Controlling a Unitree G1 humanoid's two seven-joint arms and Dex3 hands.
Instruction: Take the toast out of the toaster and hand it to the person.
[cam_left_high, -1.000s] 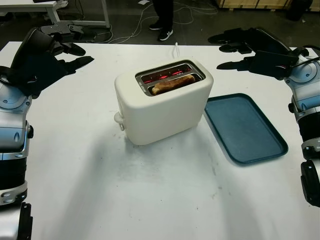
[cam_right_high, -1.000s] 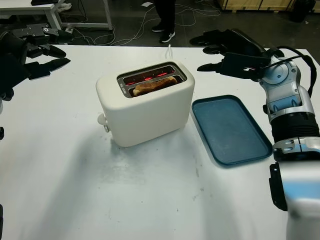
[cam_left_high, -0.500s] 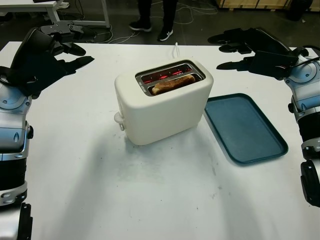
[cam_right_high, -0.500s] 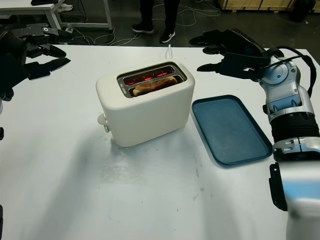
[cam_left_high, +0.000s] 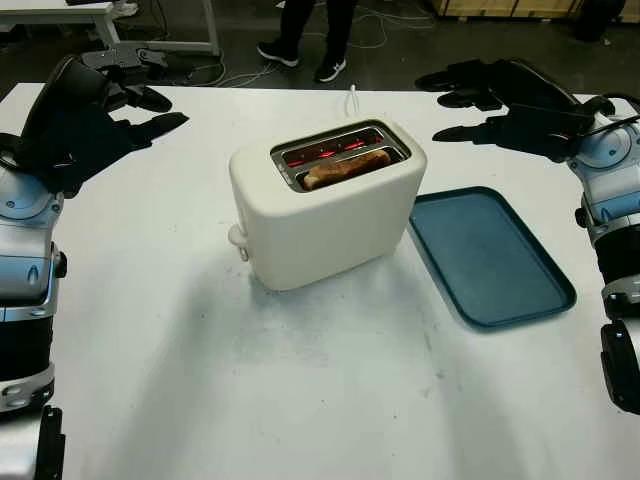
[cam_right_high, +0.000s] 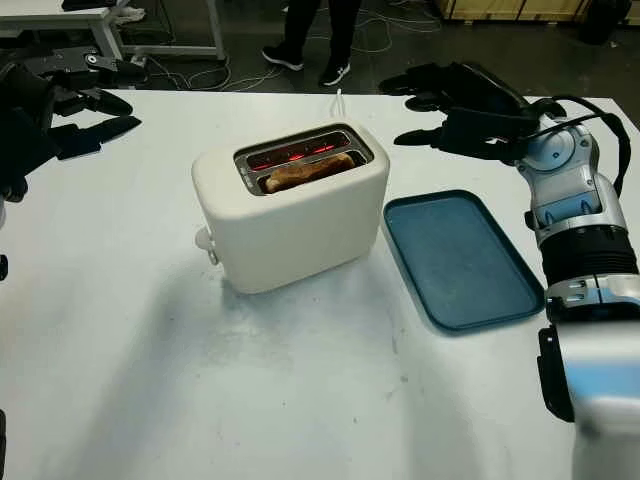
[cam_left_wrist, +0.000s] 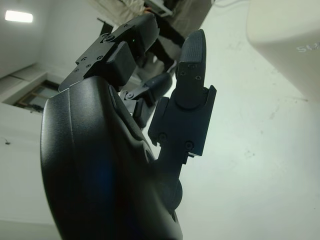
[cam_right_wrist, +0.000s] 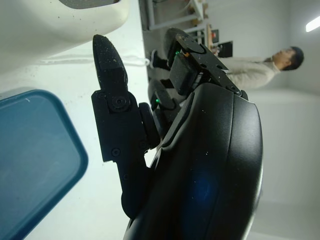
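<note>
A big white tabletop (cam_left_high: 300, 400) fills most of the frame. In the middle stands a cream toaster (cam_left_high: 325, 205) with the toast (cam_left_high: 347, 166) still in its slot. A blue tray (cam_left_high: 490, 255) lies beside it. The left hand (cam_left_high: 85, 115), upper left, and the right hand (cam_left_high: 510, 100), upper right, hold nothing, fingers spread. A person's legs (cam_left_high: 310, 30) stand on the dark floor beyond.

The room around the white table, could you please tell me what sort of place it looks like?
Probably a robotics lab or workshop, not a kitchen: the toaster and blue tray sit on a bare white table, with loose cables on the dark floor and other workbenches behind.
</note>
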